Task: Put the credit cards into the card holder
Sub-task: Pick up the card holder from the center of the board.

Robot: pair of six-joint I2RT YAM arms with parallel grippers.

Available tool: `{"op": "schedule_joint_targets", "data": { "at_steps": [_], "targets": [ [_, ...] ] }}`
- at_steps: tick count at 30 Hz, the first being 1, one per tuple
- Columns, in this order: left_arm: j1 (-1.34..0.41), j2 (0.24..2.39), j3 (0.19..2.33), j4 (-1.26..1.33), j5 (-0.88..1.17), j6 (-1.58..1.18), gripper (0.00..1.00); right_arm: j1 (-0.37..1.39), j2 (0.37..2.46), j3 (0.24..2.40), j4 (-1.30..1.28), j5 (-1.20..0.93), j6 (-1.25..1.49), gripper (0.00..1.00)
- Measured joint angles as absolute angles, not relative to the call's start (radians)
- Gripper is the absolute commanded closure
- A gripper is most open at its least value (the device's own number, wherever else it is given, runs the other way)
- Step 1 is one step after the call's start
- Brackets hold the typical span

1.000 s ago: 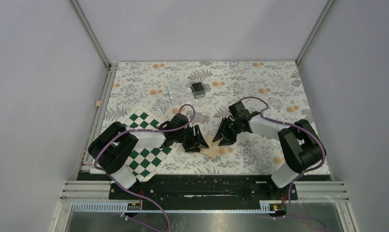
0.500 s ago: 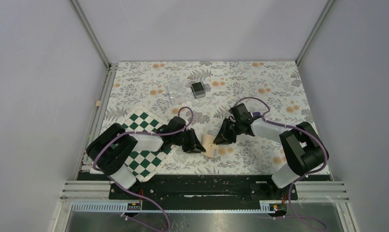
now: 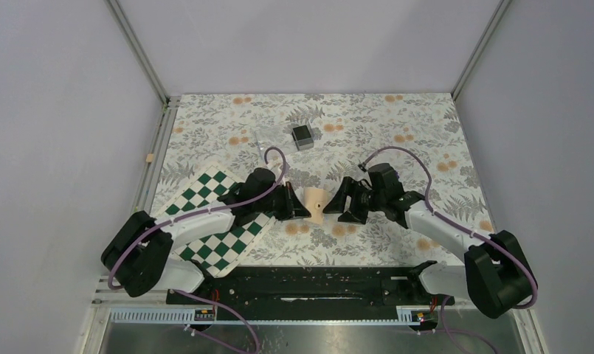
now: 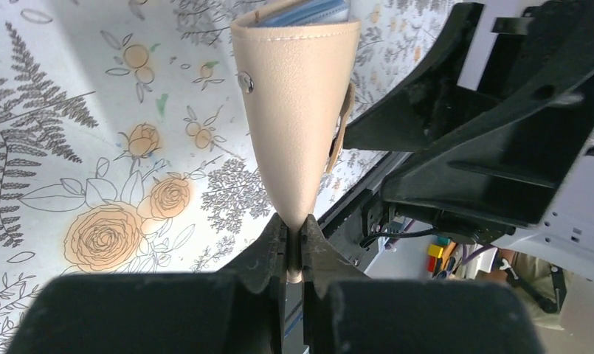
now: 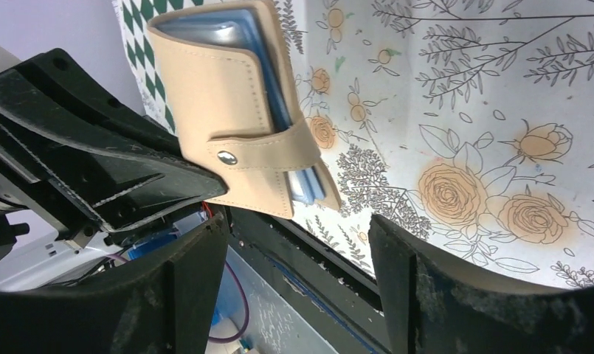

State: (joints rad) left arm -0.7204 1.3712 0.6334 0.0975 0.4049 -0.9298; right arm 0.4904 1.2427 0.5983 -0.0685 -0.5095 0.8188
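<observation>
Mid-table: card holder (image 3: 314, 203) between left gripper (image 3: 303, 211), touching, and right gripper (image 3: 339, 210), just beside. Off left, under the left arm: board (image 3: 218, 242). Well behind: cube (image 3: 302, 136).

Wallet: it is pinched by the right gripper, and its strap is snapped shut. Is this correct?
Not quite. The left gripper pinches the wallet, as the left wrist view shows; the right gripper is open beside it. The strap is snapped shut.

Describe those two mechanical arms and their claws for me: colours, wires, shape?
Both the left arm and right arm have white links between chunky black joints. A purple cable runs along each. The left claw and right claw are matte black, two-fingered wedges.
</observation>
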Motion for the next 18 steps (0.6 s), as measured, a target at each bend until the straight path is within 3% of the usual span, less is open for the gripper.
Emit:
{"op": "schedule_joint_targets", "data": {
  "at_steps": [12, 14, 18],
  "targets": [
    [-0.739, 1.276, 0.633, 0.11, 0.423, -0.865, 1.0, 0.432, 1.199, 0.599, -0.005, -0.632, 0.829, 0.22],
    [-0.746, 1.276, 0.633, 0.126, 0.431, -0.864, 0.98, 0.426, 1.216, 0.607, 0.026, -0.671, 0.841, 0.27],
    [-0.756, 1.276, 0.633, 0.142, 0.44, -0.864, 0.92, 0.424, 1.258, 0.62, 0.071, -0.725, 0.865, 0.49]
  ]
}}
